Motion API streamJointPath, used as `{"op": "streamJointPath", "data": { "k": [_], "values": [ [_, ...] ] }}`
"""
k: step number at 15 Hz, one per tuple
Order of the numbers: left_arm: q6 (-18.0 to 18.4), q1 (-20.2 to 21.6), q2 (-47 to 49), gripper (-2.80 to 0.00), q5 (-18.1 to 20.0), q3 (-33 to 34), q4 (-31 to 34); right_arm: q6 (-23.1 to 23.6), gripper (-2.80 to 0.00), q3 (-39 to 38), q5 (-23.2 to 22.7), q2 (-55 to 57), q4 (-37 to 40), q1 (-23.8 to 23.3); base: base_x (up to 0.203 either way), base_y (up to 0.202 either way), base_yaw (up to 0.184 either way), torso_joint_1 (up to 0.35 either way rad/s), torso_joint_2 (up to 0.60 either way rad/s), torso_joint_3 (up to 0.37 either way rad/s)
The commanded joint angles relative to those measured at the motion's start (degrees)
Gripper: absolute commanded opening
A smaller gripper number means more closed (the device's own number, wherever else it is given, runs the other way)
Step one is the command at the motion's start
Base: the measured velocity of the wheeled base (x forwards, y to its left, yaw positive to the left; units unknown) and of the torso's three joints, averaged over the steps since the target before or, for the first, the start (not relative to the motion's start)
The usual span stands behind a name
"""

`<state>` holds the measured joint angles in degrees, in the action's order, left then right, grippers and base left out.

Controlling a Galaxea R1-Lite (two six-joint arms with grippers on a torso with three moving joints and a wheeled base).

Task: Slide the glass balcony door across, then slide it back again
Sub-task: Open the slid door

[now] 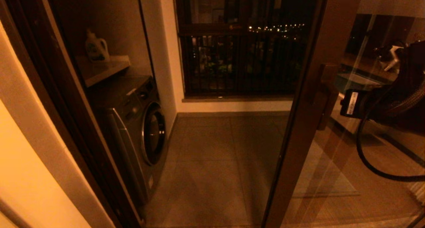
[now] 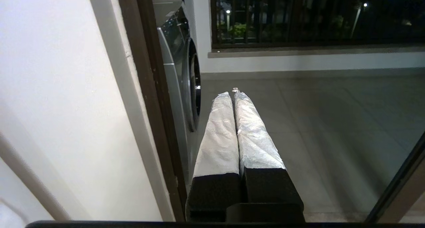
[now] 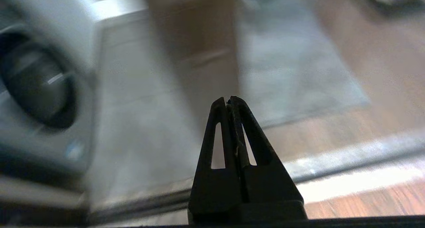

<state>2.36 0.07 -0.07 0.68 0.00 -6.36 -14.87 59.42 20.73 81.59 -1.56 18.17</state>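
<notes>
The glass balcony door [image 1: 335,175] stands on the right in the head view, slid aside so the doorway to the balcony is wide open. Its brown stile [image 1: 298,121] runs slantwise, with the blocky wooden handle [image 1: 327,95] on it. My right arm [image 1: 391,102] reaches in from the right, just beside the handle; whether it touches is hidden. In the right wrist view the right gripper [image 3: 228,100] is shut with nothing in it, before a blurred brown stile [image 3: 196,48]. The left gripper [image 2: 231,94], with white-wrapped fingers, is shut and empty, low near the left jamb.
A grey washing machine [image 1: 139,128] stands left inside the balcony, under a shelf with a detergent bottle [image 1: 96,48]. The dark window with railing bars [image 1: 242,55] fills the far wall. The fixed dark jamb [image 1: 66,121] and a pale wall edge the doorway's left side. Tiled floor [image 1: 215,161] lies beyond.
</notes>
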Motion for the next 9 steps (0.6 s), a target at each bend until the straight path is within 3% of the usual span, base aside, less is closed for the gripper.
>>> {"op": "streamJointPath", "data": {
  "k": [1,5,9],
  "values": [
    [0.0,0.0,0.1,-2.8,0.0,2.3,-0.1,0.5,-2.8,-0.8,-1.2,-1.8,0.0,3.2,0.0,0.0,0.0,0.0,0.0,0.0],
    [0.0,0.0,0.1,-2.8,0.0,2.3,-0.1,0.5,-2.8,0.7,-1.4,4.0,-1.6,4.5,0.0,0.0,0.0,0.0,0.0,0.0],
    [0.0,0.0,0.1,-2.8,-0.1,2.3,-0.1,1.1,-2.8,3.7,-1.3,10.1,-8.1,1.1,0.0,0.0,0.0,0.0,0.0,0.0]
  ]
}}
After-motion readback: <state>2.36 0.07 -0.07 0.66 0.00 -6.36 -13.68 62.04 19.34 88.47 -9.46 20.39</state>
